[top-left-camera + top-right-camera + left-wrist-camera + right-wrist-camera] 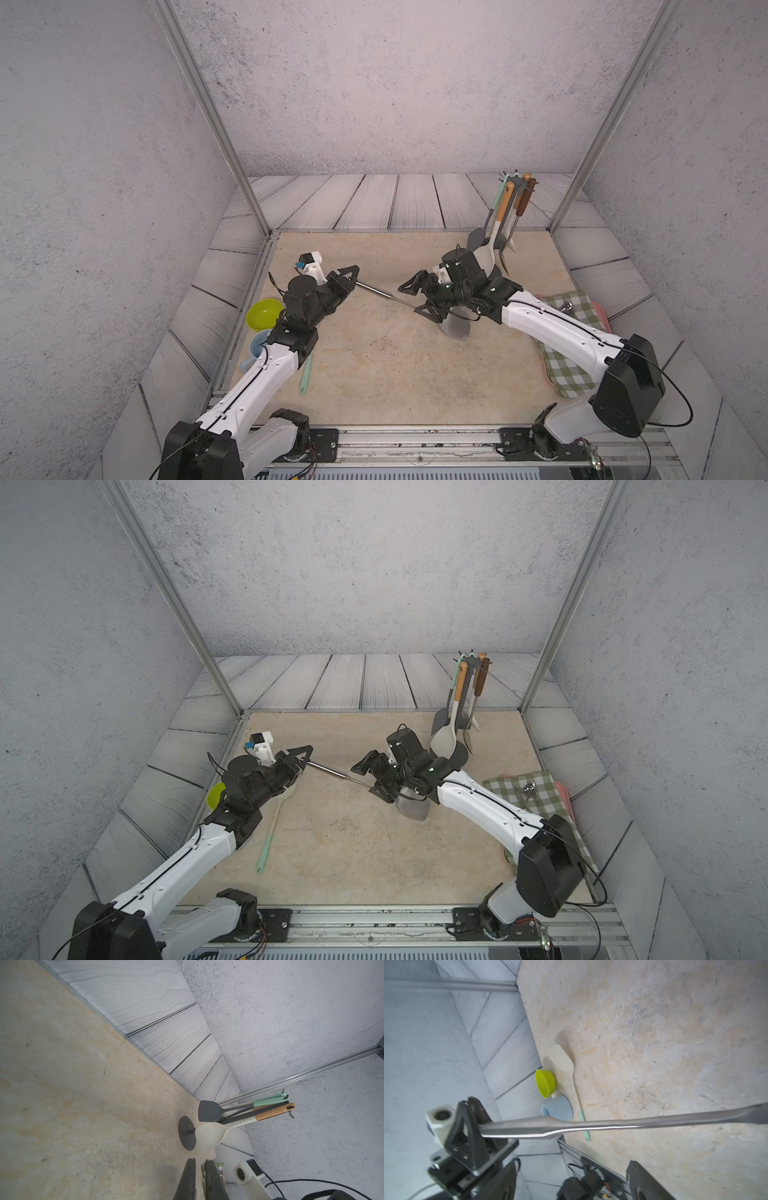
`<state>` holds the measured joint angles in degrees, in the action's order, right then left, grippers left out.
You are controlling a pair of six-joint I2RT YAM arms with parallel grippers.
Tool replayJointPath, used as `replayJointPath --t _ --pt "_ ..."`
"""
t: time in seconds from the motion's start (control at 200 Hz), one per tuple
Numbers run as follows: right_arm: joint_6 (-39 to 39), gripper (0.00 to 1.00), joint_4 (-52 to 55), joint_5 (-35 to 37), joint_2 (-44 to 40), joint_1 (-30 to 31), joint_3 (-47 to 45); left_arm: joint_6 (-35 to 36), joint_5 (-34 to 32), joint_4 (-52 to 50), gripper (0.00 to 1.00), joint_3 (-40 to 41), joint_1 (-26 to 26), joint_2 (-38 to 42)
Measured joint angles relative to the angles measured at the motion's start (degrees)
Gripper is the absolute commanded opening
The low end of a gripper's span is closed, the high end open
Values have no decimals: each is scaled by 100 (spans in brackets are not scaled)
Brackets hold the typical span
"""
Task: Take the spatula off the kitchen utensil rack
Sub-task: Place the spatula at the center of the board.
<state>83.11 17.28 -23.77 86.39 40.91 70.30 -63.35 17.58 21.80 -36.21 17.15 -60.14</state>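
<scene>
The left arm and right arm are cased in white shells joined by black motor housings. Small screws are dotted over the shells, and thin black cables are run along them. The left claw and right claw are formed of black triangular open-frame fingers.

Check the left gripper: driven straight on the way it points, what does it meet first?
Probably the kitchen utensil rack: in the left wrist view its round base and the hanging white utensil sit straight ahead of the left gripper, bare table between. Depth unclear.
</scene>
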Motion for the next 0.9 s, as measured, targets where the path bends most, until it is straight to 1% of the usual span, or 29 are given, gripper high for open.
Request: replayJointPath --t 0.1,0.16,0.28,0.38,0.445,0.515,0.56,0.636,0.721,0.751,0.801,0.871,0.896 --pt "807 79 -310 142 142 57 -22 4 -7 15 0 42 0 0" --pt "1176 83 -393 186 199 79 -35 13 -7 20 0 46 0 0" --pt "1646 87 -424 273 227 107 -35 15 -7 33 0 46 0 0" --pt "1932 87 -422 372 227 131 -39 11 -4 79 0 63 0 0" --pt "2059 82 -409 402 229 138 -39 11 -7 114 0 81 0 0" --pt "2175 72 -382 417 251 146 -39 9 -4 116 0 92 0 0" --pt "2229 68 -361 426 297 157 -37 11 -4 118 0 92 0 0" --pt "2406 64 -278 435 424 162 -24 9 -4 120 0 92 0 2" --pt "2538 64 -155 439 603 168 17 11 -7 122 0 107 0 24" --pt "2564 62 -127 437 667 173 31 11 -7 122 0 122 0 50" --pt "2588 55 -92 439 743 181 48 13 -7 122 0 149 0 92" --pt "2645 43 -4 450 815 190 81 13 -7 136 0 166 0 120" --pt "2634 37 50 461 837 192 109 11 -11 144 0 170 0 122"
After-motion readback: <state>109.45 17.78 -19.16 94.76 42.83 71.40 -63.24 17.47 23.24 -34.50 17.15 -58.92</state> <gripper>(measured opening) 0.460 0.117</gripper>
